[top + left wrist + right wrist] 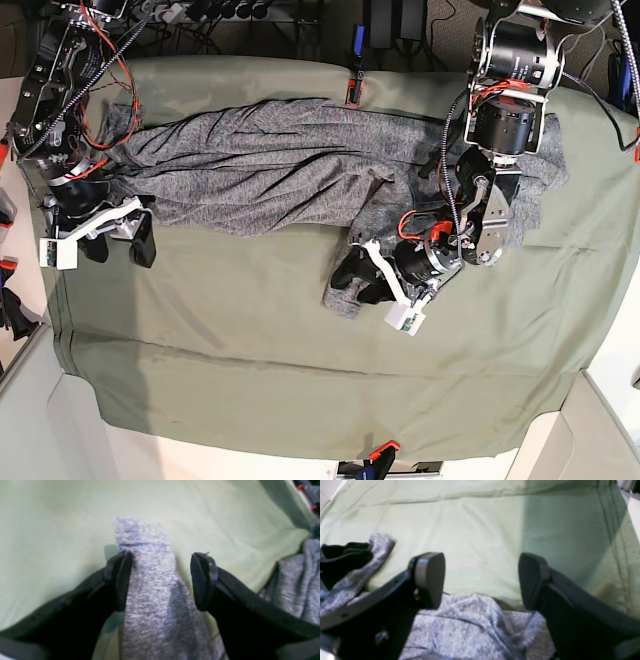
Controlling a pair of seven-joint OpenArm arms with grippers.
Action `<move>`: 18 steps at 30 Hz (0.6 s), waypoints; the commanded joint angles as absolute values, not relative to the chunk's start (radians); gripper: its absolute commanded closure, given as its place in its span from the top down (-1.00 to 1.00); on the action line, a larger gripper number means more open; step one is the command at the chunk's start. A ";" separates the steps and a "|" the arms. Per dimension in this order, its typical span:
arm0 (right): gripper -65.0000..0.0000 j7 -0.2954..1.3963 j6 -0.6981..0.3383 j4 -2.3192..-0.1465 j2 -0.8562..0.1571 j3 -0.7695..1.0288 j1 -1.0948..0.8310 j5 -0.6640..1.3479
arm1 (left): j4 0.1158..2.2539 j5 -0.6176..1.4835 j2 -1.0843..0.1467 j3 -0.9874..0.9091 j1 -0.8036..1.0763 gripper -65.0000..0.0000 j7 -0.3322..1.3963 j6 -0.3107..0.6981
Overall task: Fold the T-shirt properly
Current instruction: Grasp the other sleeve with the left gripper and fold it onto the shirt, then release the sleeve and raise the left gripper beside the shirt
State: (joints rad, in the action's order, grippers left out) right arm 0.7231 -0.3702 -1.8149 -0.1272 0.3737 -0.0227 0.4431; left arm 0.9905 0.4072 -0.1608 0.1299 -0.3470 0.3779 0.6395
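The grey heathered T-shirt [280, 165] lies bunched and wrinkled across the far half of the olive-green table cloth [250, 360]. One long sleeve [145, 542] runs toward the front, its cuff flat on the cloth. My left gripper [161, 580] is open and straddles this sleeve just behind the cuff, and its left fingertip [122, 580] touches the fabric. In the base view it [360, 282] sits at mid-table. My right gripper [481, 580] is open and empty, hovering over the shirt's edge [470, 625]. In the base view it [118, 240] is at the shirt's left end.
More of the shirt lies at the right of the left wrist view [295, 587] and at the left of the right wrist view [347, 585]. Red clamps hold the cloth at the back [355, 90] and front [383, 450] edges. Cables and arm bases stand along the back.
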 commanded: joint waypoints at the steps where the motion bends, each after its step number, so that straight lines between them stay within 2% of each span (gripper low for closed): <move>1: 0.37 0.701 -0.375 -1.832 -0.135 0.377 -0.012 0.468 | 1.003 0.414 -0.161 0.126 -0.376 0.18 0.359 0.635; 2: 0.37 0.701 -0.375 -1.832 -0.135 0.377 -0.012 0.471 | 1.001 0.410 -0.160 0.126 -0.376 0.05 0.359 0.635; 5: 0.37 0.701 -0.375 -1.832 -0.135 0.377 -0.012 0.472 | 1.001 0.384 -0.163 0.126 -0.376 -0.57 0.337 0.636; 8: 0.37 0.701 -0.375 -1.832 -0.135 0.377 -0.012 0.471 | 1.002 0.359 -0.168 0.125 -0.380 -1.00 0.303 0.635; 13: 0.37 0.700 -0.375 -1.832 -0.135 0.377 -0.012 0.470 | 1.074 0.441 -0.218 0.124 -0.374 -1.00 0.332 0.640; 18: 0.37 0.700 -0.375 -1.832 -0.135 0.377 -0.012 0.451 | 1.370 0.576 -0.309 0.056 -0.266 -1.00 0.451 0.643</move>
